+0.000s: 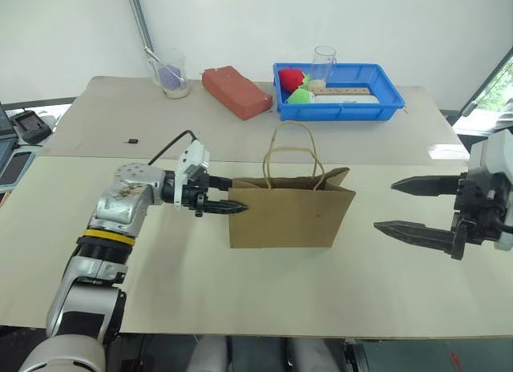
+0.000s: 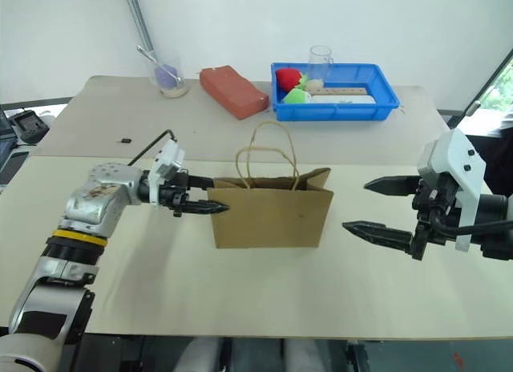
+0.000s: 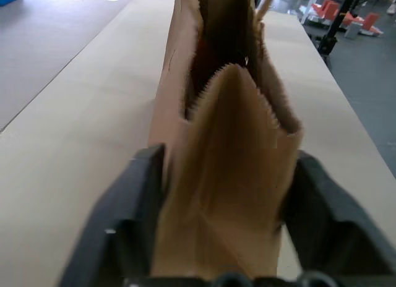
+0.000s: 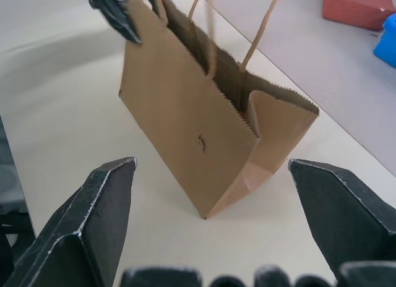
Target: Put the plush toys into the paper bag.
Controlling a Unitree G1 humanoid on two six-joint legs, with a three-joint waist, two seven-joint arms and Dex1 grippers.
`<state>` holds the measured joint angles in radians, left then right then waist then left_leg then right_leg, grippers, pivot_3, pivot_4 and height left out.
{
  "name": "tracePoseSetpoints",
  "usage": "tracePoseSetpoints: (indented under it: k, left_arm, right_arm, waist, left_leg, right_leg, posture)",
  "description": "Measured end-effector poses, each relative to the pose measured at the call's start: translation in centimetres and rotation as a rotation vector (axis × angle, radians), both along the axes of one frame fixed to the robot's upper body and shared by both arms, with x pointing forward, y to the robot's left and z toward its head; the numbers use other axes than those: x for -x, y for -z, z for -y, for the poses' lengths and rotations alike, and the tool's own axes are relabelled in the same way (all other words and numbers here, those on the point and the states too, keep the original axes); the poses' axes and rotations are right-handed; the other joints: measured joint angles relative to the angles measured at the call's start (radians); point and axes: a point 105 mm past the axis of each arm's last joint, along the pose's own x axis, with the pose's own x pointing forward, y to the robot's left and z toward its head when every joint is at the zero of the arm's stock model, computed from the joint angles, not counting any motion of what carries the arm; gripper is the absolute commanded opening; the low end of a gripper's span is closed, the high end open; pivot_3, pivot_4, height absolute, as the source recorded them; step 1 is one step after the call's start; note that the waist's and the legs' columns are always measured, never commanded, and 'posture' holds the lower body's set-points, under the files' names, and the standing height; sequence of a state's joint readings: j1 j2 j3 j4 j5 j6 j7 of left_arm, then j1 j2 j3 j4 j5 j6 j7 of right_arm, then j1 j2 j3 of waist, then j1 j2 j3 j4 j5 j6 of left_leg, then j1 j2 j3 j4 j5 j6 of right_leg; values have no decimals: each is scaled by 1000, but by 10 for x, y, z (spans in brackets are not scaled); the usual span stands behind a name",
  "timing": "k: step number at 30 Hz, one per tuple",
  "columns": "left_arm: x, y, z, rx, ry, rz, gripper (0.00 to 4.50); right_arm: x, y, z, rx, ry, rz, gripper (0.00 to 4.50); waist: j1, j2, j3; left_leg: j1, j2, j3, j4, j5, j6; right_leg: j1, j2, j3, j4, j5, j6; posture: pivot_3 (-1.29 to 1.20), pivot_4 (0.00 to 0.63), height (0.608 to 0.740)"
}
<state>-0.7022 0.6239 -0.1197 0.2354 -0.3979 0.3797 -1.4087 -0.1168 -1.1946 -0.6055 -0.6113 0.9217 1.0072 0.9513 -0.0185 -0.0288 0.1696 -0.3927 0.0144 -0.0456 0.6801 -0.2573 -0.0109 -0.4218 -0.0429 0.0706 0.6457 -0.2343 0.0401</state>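
Both end effectors (image 1: 227,195) (image 1: 417,205) flank the paper bag (image 1: 290,208).

Even, bright daylight fills the scene, and the paper bag (image 1: 290,216) casts only a soft, faint shadow on the table (image 1: 240,284) in front of it. Glare whitens the tabletop far behind the bag in the left wrist view. There the bag's near edge is blurred.

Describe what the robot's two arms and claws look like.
Left arm: scuffed silver casing, a yellow band, a white wrist block with a looping black cable. Right arm: white wrist housing over black parts. Left claw and right claw each have two black tapered fingers.
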Motion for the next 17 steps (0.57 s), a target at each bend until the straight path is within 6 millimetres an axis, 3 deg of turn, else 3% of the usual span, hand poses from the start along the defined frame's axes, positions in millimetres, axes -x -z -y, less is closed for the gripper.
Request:
tracePoseSetpoints:
  k: [3, 10, 14, 17]
  left_arm:
    - [7, -9, -21, -47, -73, 68, 4124]
    - [10, -36, -94, -272, -440, 265, 4124]
    - [15, -44, -119, -294, -548, 257, 4124]
    - [19, -48, -123, -269, -562, 247, 4124]
  right_arm:
    - [-3, -2, 7, 30, -1, -6, 4409]
    - [-15, -23, 41, 170, -43, 10, 4409]
    - [-20, -29, 54, 212, -72, 0, 4409]
    - [-24, -27, 57, 225, -96, -4, 4409]
  waist:
    - [-1, 0, 0]
    - [0, 1, 1]
    - [1, 1, 1]
    - [3, 2, 1]
  left_leg:
    - [0, 0, 0, 0, 0, 0]
    - [2, 1, 3, 0, 0, 0]
    - [2, 1, 3, -1, 0, 0]
    - [2, 1, 4, -1, 0, 0]
  right_leg:
    - [-1, 0, 0, 0, 0, 0]
    - [0, -1, 1, 0, 0, 0]
    - [-1, -1, 0, 0, -1, -1]
    - [-1, -1, 0, 0, -1, -1]
  posture:
    - [0, 150, 740]
    - [0, 150, 740]
    - [0, 150, 740]
    - [0, 150, 740]
